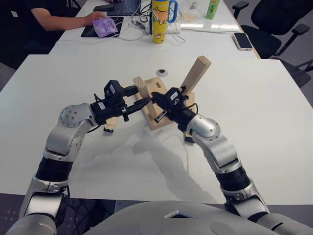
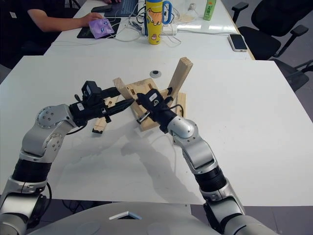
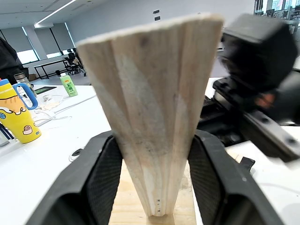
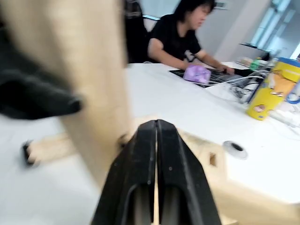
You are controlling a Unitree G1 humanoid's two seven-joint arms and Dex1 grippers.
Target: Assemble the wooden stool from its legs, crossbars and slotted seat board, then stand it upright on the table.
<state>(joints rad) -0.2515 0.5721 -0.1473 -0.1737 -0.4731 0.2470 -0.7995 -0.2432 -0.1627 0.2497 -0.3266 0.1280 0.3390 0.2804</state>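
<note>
Our left claw [image 3: 152,159] is clamped on a short leg [image 3: 150,93], one pad on each side, and the leg's foot meets the board [image 1: 155,121]. Our right claw [image 4: 157,136] is clenched, fingers pressed together with nothing we can see between them, its tips well above the board just beside that leg. We see the board tilted at mid-bench [image 1: 254,122], a long leg [image 1: 196,72] slanting up from its right side. Another wooden piece [image 1: 110,125] lies under the left arm.
</note>
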